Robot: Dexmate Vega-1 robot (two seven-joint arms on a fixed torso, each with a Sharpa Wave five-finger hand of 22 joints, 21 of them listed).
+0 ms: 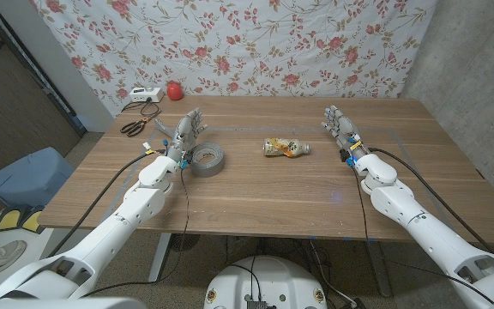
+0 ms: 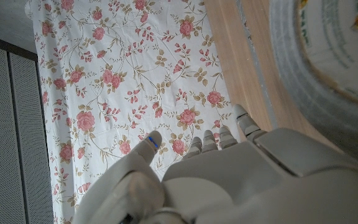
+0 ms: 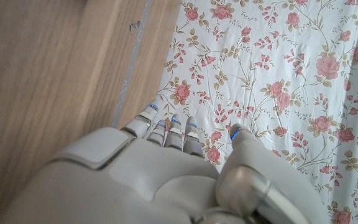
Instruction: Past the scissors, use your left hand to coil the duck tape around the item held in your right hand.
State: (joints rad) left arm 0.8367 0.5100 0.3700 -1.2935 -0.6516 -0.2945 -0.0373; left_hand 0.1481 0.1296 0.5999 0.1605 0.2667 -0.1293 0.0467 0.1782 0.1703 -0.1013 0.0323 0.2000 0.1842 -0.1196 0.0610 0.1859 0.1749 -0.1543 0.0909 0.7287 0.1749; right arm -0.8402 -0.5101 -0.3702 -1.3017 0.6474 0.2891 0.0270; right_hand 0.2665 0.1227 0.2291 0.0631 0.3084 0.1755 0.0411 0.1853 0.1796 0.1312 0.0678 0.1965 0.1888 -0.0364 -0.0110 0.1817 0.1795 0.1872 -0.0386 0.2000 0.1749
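The left hand [image 1: 185,136] is seen in the head view over the desk [image 1: 256,193] with its fingers apart and nothing held; the tape [image 1: 206,160], a grey roll lying flat, is just beside it, on the side toward the desk's middle, and whether the two touch cannot be told; in the left wrist view the same hand [image 2: 229,186] is shown from behind, fingers reaching toward the flowered curtain [image 2: 123,74], with the tape [image 2: 303,68] blurred and close beside the fingers.

The scissors [image 1: 133,128] lie beyond the left hand, toward the desk's far outer corner, well apart from it; past them a white box [image 1: 142,95] and a red thing [image 1: 174,90] stand at the far edge by the curtain; a black cable [image 1: 150,112] runs between box and scissors.

The right hand [image 1: 341,126] is held over its own side of the desk, fingers apart and reaching away from the robot, nothing in it; in the right wrist view the hand [image 3: 166,180] is shown from behind, fingers pointed at the curtain beyond the desk's edge.

A bottle [image 1: 286,148] with a yellow label lies on its side near the desk's middle, between the two hands; it is inward of the right hand and clear of it, and apart from the tape.
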